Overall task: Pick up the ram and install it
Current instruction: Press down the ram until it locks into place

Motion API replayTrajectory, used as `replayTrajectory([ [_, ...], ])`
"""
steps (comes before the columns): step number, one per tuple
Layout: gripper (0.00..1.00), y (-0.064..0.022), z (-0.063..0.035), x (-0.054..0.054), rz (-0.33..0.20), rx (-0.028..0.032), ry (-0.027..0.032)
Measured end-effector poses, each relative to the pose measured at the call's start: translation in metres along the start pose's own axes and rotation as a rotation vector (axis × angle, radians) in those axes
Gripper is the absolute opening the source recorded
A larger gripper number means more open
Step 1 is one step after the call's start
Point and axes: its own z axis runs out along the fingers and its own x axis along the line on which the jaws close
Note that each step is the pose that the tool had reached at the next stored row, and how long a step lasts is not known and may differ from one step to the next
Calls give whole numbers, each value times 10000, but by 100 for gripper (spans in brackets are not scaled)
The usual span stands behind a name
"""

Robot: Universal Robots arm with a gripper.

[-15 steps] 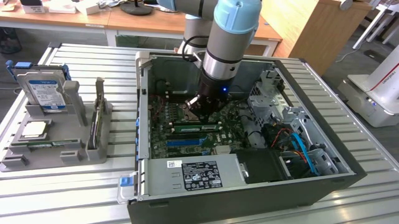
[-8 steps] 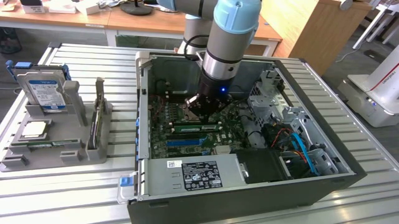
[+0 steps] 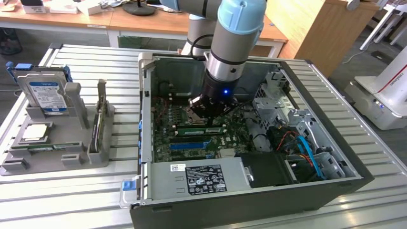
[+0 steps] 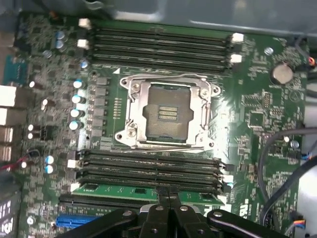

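I have my gripper (image 3: 208,112) down inside the open computer case (image 3: 330,191), over the motherboard (image 3: 190,143), fingers pressed together above the ram (image 4: 143,191). In the wrist view the ram lies in a slot just beside my fingertips (image 4: 168,196), with the empty processor socket (image 4: 168,111) between two banks of memory slots. In the exterior view, the power supply (image 3: 197,179) sits at six o'clock from my gripper, the drive cage (image 3: 277,93) at three o'clock. Well apart at nine o'clock, outside the case, a parts holder (image 3: 64,152) stands on the slatted table (image 3: 51,200); the hard drive (image 3: 45,93) stands upright in it, the processor chip (image 3: 37,132) at six o'clock from the drive.
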Motion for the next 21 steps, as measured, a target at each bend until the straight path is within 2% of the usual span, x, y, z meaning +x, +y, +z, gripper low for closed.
replayTrajectory([
  [3, 11, 0, -3, 0, 250, 1, -9],
  [8, 11, 0, -4, 0, 259, 1, -10],
  [11, 11, 1, -39, 0, 260, 3, -6],
  [14, 11, 3, -89, 0, 262, 1, 17],
  [19, 11, 4, -91, -1, 260, -1, 18],
  [20, 11, 3, -92, 0, 261, 0, 25],
  [21, 11, 3, -93, -1, 260, 0, 62],
])
